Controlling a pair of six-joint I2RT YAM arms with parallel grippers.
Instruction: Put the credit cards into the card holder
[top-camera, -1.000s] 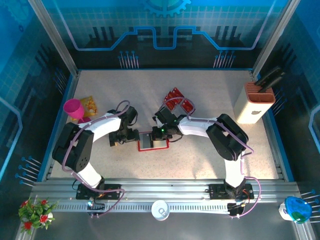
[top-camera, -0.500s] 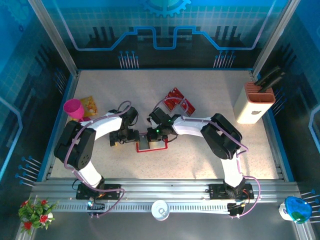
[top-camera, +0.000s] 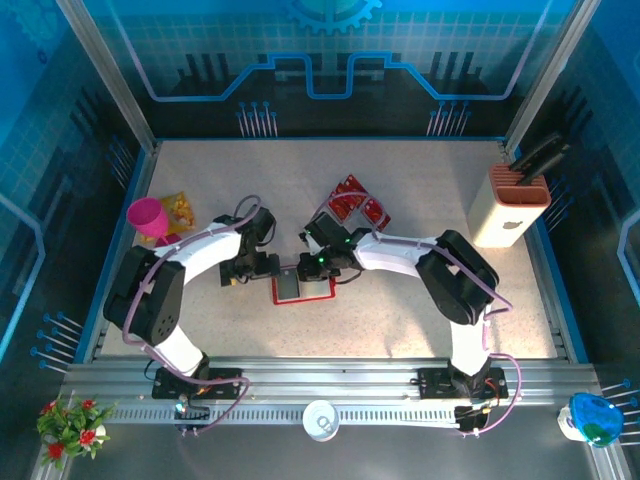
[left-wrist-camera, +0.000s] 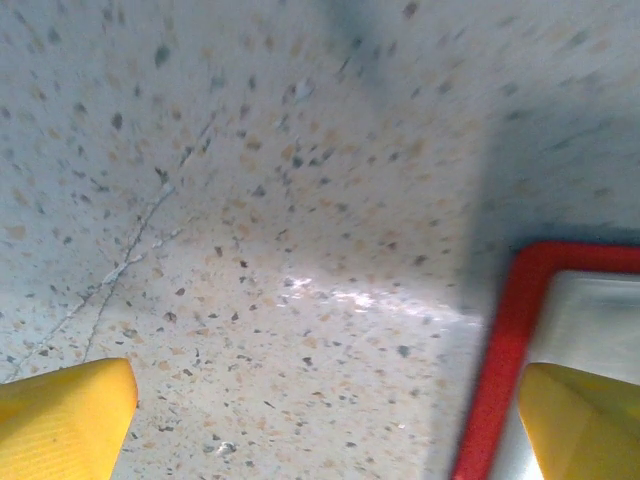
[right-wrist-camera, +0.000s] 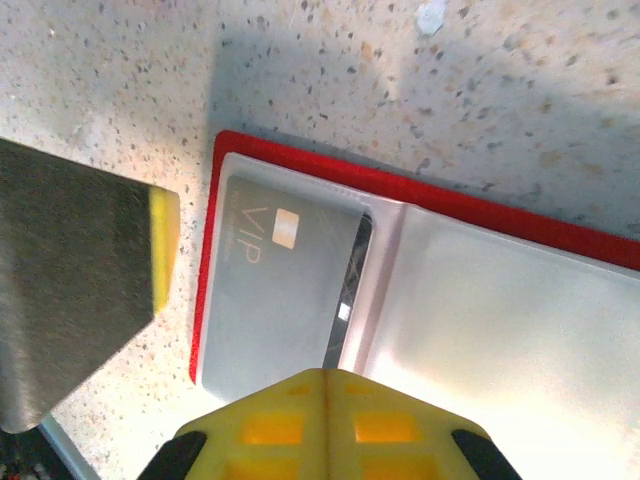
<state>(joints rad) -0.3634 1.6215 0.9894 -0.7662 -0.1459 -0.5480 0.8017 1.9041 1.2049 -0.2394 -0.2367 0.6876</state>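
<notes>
Speckled worktop (top-camera: 420, 180) inside a blue-walled enclosure. The right fingers (right-wrist-camera: 270, 430) are pressed together above the open card holder (right-wrist-camera: 480, 310). The left fingers (left-wrist-camera: 60, 420) are spread wide, one over the holder's pale interior and one over bare worktop, straddling its red rim. A grey VIP card (right-wrist-camera: 285, 285) lies flat in the pocket nearer the left fingers. The holder lies mid-worktop. The red credit cards (top-camera: 352, 203) are piled behind it, apart.

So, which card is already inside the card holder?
The grey card marked VIP, lying inside the card holder; the red cards lie piled on the table farther back, outside it.
</notes>
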